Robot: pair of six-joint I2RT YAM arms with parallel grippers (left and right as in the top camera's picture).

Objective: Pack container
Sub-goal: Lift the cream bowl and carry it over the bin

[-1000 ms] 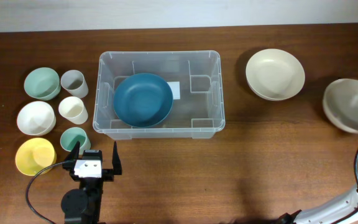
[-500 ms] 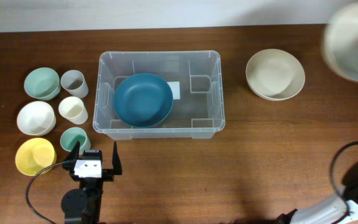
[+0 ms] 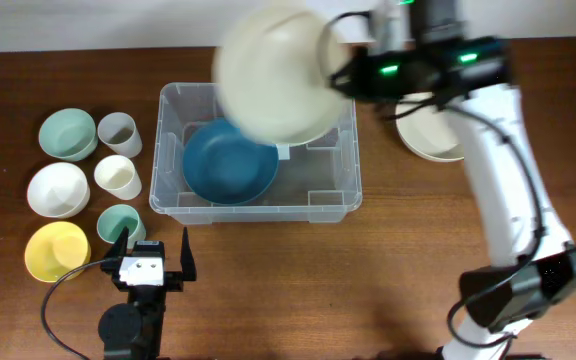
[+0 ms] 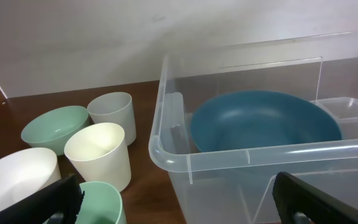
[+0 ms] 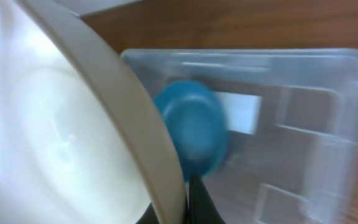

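Clamped on the rim of the tilted cream bowl [image 3: 268, 75] above the container [image 3: 168, 150], the right gripper [image 3: 334, 72] is risking it slipping free.

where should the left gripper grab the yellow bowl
Pinch the rim of the yellow bowl from above, one finger inside, one outside, probably on the edge facing the left gripper: it sits upright and open, and the white bowl and green cup crowd its far side.
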